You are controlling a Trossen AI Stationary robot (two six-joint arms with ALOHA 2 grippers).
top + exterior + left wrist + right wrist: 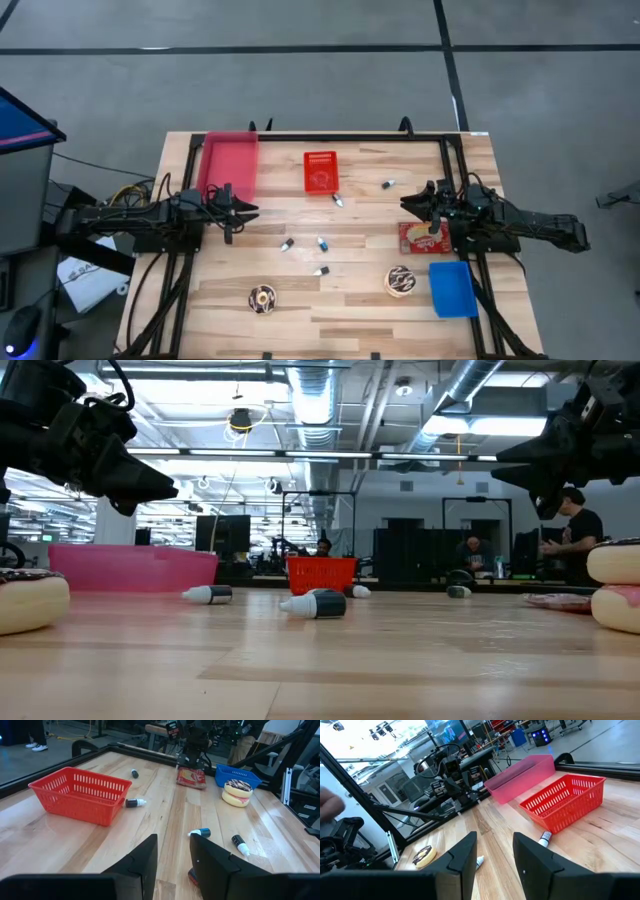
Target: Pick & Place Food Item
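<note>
The food items are spread over the surface [350,310]: a chocolate-iced donut [401,281] just beside the blue bin [452,289], a red snack packet [421,237] right under my right claw [428,210], and a second donut [263,298] alone toward the near edge. I judge the packet the nearest pick, so I'd drop the right claw straight down, square its parted, empty fingers across the packet's narrow side, and close gently. The left claw [234,212] hovers by the pink bin [229,160], fingers also apart and holding nothing, with both arms level above the wood.
</note>
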